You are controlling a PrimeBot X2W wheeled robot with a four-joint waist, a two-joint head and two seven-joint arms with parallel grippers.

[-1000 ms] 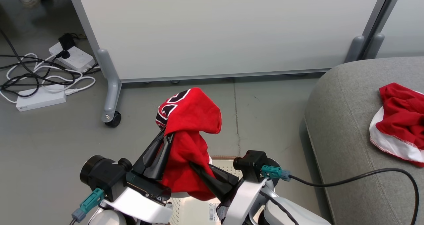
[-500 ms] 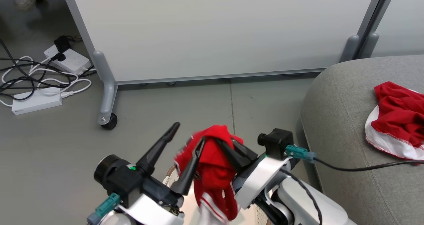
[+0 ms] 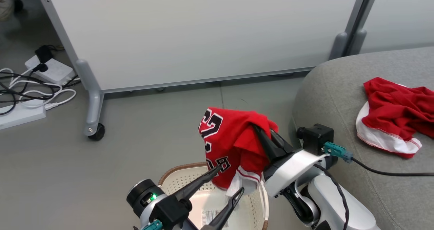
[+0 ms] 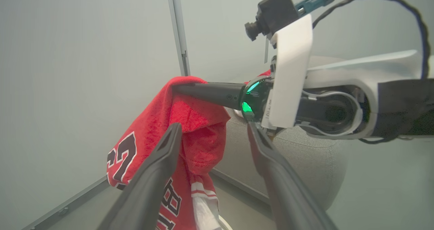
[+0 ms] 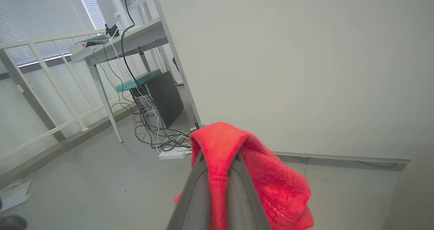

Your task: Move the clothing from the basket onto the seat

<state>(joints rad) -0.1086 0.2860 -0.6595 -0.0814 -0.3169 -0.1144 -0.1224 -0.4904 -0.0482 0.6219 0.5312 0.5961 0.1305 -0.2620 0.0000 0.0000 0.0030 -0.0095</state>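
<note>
Frame centre: right gripper (image 3: 258,130) pinching the numbered red jersey (image 3: 230,135) over the basket (image 3: 176,171); lower centre, left gripper (image 3: 231,178) spread wide

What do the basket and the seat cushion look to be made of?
Oval cream basket: probably moulded plastic, matte, judging by its perforated walls; the brown rim only looks woven. Large light-grey seat cushion: upholstery fabric, matte, with a fine flecked weave.

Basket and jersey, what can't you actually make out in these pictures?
Head view, basket: near part cut off by the bottom edge, inside partly behind the left claw.
Head view, label: print too small to read.
Head and left wrist views, jersey: folds hide part of its numerals.
</note>
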